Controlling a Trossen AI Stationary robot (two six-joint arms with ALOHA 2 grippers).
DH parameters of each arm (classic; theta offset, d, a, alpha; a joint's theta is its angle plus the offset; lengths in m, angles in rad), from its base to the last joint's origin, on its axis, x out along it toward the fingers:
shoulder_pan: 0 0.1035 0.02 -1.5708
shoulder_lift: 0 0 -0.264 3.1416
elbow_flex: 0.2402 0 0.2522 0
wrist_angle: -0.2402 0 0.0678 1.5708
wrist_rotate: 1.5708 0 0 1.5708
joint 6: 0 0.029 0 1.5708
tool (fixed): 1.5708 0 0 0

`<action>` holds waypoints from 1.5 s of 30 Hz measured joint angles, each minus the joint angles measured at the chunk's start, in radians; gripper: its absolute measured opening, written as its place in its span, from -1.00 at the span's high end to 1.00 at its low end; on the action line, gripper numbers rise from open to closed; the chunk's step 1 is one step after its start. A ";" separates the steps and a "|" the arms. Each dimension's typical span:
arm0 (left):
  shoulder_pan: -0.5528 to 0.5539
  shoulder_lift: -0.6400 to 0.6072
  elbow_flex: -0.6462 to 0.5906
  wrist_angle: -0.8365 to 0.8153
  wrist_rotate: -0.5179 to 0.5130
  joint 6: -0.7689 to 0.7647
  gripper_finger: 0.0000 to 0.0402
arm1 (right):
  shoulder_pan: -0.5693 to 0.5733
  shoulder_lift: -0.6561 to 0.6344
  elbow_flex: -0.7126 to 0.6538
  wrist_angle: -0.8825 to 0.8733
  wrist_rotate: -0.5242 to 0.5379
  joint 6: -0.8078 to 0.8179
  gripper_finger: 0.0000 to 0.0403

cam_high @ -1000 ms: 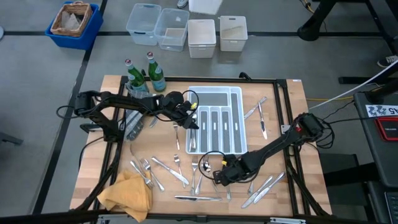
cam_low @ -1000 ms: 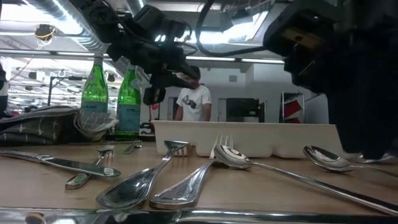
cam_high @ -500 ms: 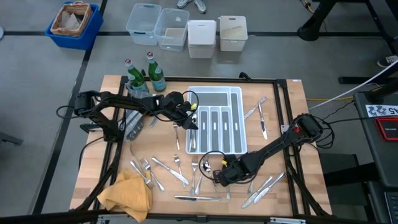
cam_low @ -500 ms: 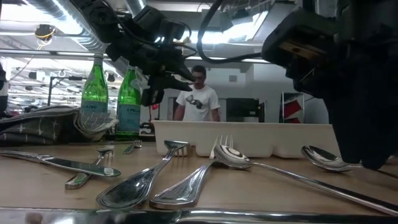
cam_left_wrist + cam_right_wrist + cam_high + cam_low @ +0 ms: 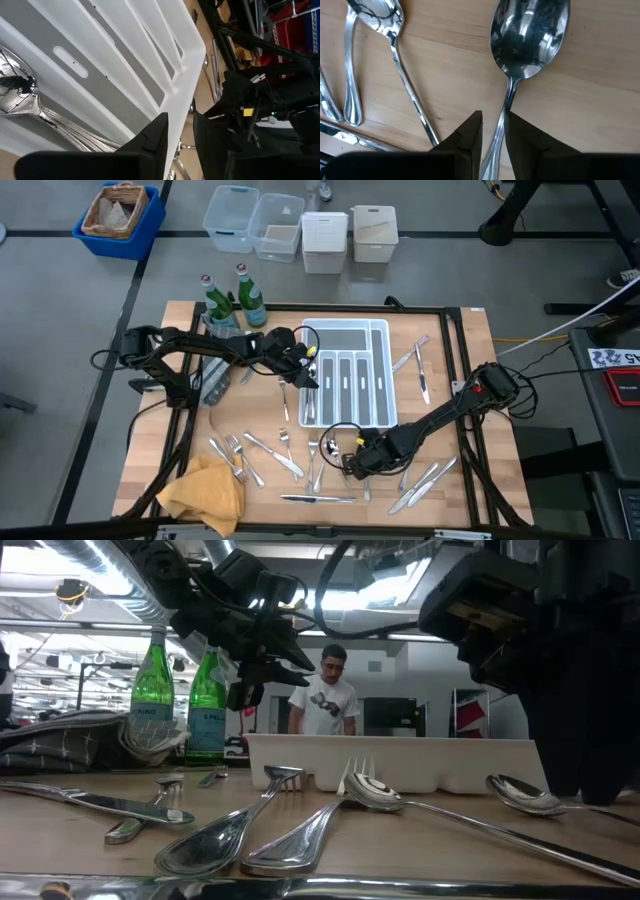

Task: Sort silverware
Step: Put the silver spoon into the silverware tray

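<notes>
Silverware lies scattered on the wooden table: forks [image 5: 230,450], a knife [image 5: 315,498], more pieces [image 5: 420,478]. My right gripper [image 5: 357,463] is low over the table near its front and is open. Its fingers stand on either side of the handle [image 5: 506,100] of a spoon [image 5: 530,35] lying flat. I cannot tell whether they touch it. My left gripper [image 5: 310,380] is open and empty above the near left part of the white tray [image 5: 385,375]. A spoon [image 5: 20,95] lies in a compartment there.
Two green bottles [image 5: 215,300] [image 5: 250,300] stand at the far left, with a grey cloth [image 5: 215,380] nearer. A yellow cloth [image 5: 205,490] lies at the near left corner. Knives [image 5: 420,370] lie right of the tray. A person [image 5: 325,700] stands behind the table.
Neither gripper has visibly moved, opened or shut. The person behind the table has walked toward the right.
</notes>
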 joint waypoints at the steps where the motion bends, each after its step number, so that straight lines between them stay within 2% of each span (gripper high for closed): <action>1: 0.000 0.000 0.000 0.000 0.000 0.000 0.59 | 0.000 0.000 0.010 -0.007 0.000 -0.009 0.59; 10: 0.000 0.000 0.000 0.000 0.000 -0.002 0.59 | 0.000 0.000 0.043 -0.111 0.018 -0.019 0.59; 18: 0.000 0.000 0.000 0.000 0.000 -0.002 0.59 | -0.001 0.020 0.043 -0.108 0.036 -0.019 0.59; 31: 0.000 0.001 0.000 -0.022 0.000 -0.002 0.59 | -0.001 0.077 0.047 -0.096 -0.010 -0.019 0.59; 34: 0.000 0.001 0.000 -0.022 0.000 -0.002 0.59 | -0.001 0.078 0.047 -0.100 -0.002 -0.019 0.67; 39: 0.000 0.001 0.000 -0.022 0.000 -0.002 0.59 | -0.001 0.078 0.046 -0.104 0.009 -0.020 0.93; 45: 0.000 0.001 0.000 -0.021 0.013 -0.002 0.59 | -0.001 0.066 0.043 -0.103 -0.007 -0.019 0.89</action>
